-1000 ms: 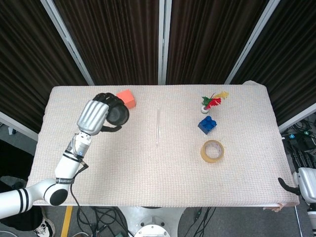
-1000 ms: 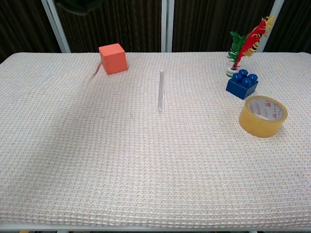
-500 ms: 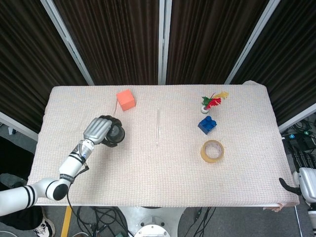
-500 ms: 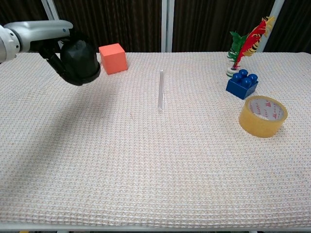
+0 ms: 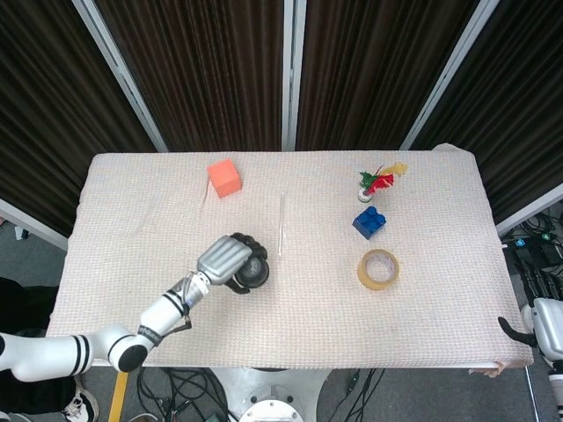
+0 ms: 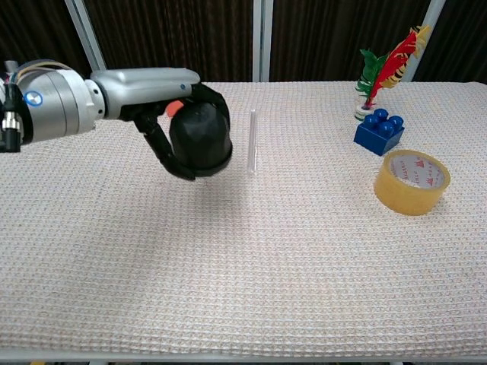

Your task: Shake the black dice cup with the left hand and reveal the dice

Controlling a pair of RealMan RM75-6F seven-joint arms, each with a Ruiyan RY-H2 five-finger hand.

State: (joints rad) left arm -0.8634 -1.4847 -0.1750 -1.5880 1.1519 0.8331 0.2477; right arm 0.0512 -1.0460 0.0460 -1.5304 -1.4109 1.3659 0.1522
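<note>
Over the table my left hand grips the black dice cup mouth-down, held above the cloth, near the clear rod. If my grip loosens mid-shake, I judge the dice could spill. My right hand is not holding anything.

A robot test lab: a table under a woven cloth stands before dark curtains on metal posts, cables tangle on the floor below the left hand, and unrelated props lie to its right.
</note>
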